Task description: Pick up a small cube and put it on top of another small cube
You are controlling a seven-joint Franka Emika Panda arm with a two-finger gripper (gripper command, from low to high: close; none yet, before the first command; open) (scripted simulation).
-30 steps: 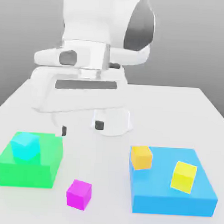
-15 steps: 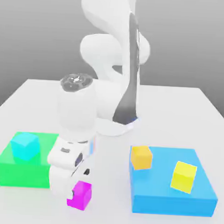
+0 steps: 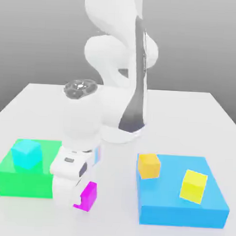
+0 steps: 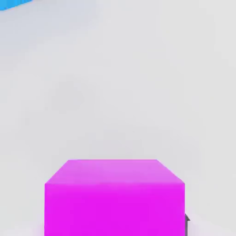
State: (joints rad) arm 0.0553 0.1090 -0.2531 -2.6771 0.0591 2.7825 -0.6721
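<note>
The small magenta cube is held just above the white table near the front edge, half covered by my hand in the exterior view. My gripper is closed around this cube, just above the table. In the hand view the magenta cube looms very close below the camera. The small cyan cube rests on top of the big green block, at the exterior view's left, just beyond my hand.
A flat blue platform at the exterior view's right carries an orange cube and a yellow cube. A corner of the blue platform also appears in the hand view. My arm's body rises behind the magenta cube.
A second ago the arm was folded at the back of the table; it swung forward over the magenta cube, and in the last half second the hand sank lower onto it.
</note>
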